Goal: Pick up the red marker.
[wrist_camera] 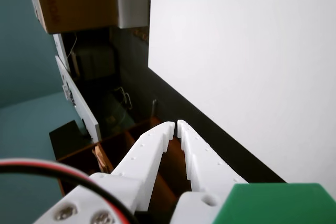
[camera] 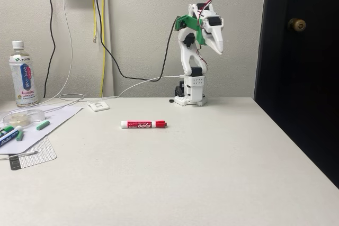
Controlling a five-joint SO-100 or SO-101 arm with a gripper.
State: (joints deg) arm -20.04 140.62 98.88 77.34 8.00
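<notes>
**Still folded at the back, red marker lying alone mid-table**

Plainly, the red marker (camera: pixel 143 124) lies flat on the pale table (camera: pixel 212 173) in the fixed view, lengthwise left to right, its red cap at the right end and a white tip at the left. Its red label carries white lettering too small to read. It sits well apart from the arm (camera: pixel 196 56), which stands folded at the table's far edge against the wall.

The gripper (camera: pixel 218 50) points downward, high above the table — in the wrist view the gripper (wrist_camera: pixel 175 126) has its two white fingers brought together, tips almost touching, nothing between them.

At the left edge of the fixed view stands a bottle (camera: pixel 23 75) whose label reads "Jasmine Green Tea" beneath larger script, with "ITO EN" near the neck. Beside it, on a sheet of paper (camera: pixel 47 125), lie a clear round dish (camera: pixel 24 116), a small green cap (camera: pixel 43 125) and other markers (camera: pixel 9 135) — one barrel shows "EXPO".
</notes>
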